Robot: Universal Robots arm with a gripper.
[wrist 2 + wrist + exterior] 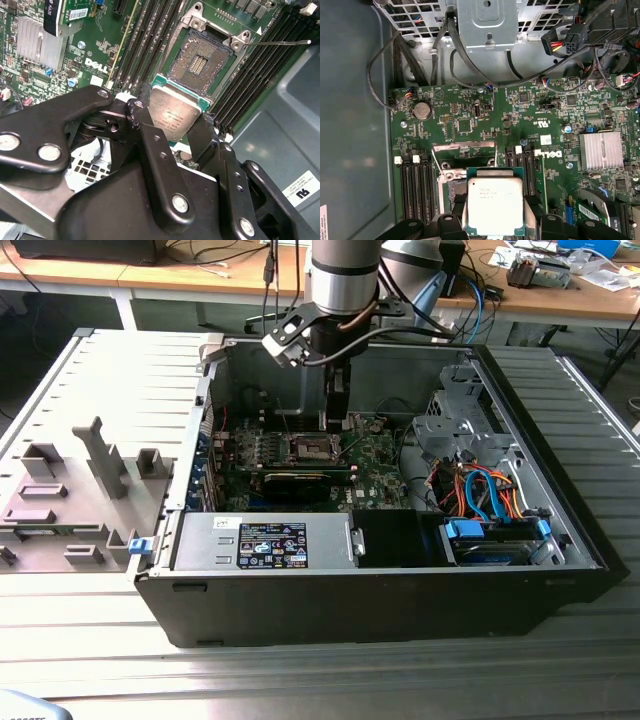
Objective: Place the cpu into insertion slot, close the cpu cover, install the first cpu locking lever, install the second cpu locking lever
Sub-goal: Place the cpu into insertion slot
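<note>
Gripper (pixel 335 415) reaches down into the open case (pixel 380 605) at the upper centre of the exterior view. In both wrist views its two fingers (pixel 142 130) are clamped on opposite edges of the cpu (pixel 175 117). The cpu hangs with its metal face toward the cameras, overlapping the nearer edge of the slot (pixel 197 62) but not yet seated. How far it sits above the pins I cannot tell. The slot lies in the green board (pixel 470 115), between banks of long black memory slots (pixel 150 35). The cover (pixel 465 146) looks swung open, showing as a silvery strip along the far side of the slot. A thin wire lever (pixel 280 42) juts out free beside it.

Placing it well, as I judge it, means first bringing the chip square over the socket so that all four edges line up. The chip should stay level, with no corner dipping. The descent should be straight down with no sideways slide, since the bare contact field looks delicate. The fingers should let go only once the chip rests flat inside the rim. The fingers also need to stay clear of the raised cover and the loose lever.

The cpu is a flat square with a dull silver-grey lid, faint dark print across its middle, and a narrow green border around the metal.
</note>
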